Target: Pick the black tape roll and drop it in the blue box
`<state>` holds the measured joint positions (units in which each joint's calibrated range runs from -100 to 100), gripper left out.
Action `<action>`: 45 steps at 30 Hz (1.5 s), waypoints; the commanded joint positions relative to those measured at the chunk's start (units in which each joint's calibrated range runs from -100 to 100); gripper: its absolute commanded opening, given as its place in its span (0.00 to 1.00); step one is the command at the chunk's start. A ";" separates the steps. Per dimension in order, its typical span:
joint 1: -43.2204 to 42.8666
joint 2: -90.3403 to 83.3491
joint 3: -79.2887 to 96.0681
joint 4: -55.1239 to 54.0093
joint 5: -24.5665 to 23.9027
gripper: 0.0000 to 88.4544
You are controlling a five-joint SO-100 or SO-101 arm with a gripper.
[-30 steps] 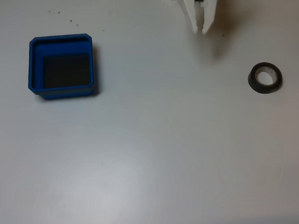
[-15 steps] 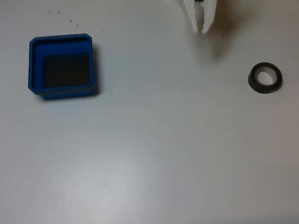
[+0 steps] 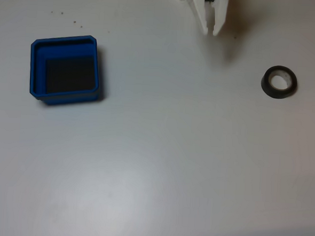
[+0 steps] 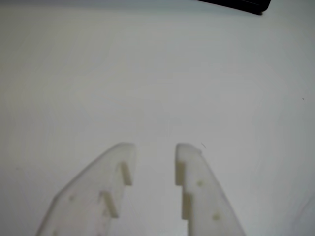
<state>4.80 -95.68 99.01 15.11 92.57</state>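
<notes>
Hand [image 3: 211, 29] sits at the top edge of the fixed view, white fingers pointing down at the tabletop [image 3: 160, 166], nothing in it. In the wrist view the hand [image 4: 155, 150] has its fingers apart with a modest gap, bare tabletop between them. Black tape roll [image 3: 279, 81] lies flat, hole up, to the right of the hand and a bit lower in the fixed view, well apart from it. It's a ring, so no long axis to align to; straddling one wall looks like the likely grasp. Blue box [image 3: 66, 68] is on the opposite side, far left, empty. So the reach goes right first, then a long carry left across the tabletop.
</notes>
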 commanded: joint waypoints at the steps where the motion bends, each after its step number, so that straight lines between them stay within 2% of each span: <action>1: -0.16 -3.23 0.90 -0.83 0.33 0.02; 12: -1.72 -3.15 0.90 -0.83 -0.02 0.02; 29: -25.95 -3.15 0.90 -0.75 -0.10 0.02; 39: -34.45 -3.15 0.90 -0.75 -0.10 0.02; 45: -34.84 -3.15 0.90 -0.75 -0.10 0.02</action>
<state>-29.74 -95.68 99.01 15.11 92.57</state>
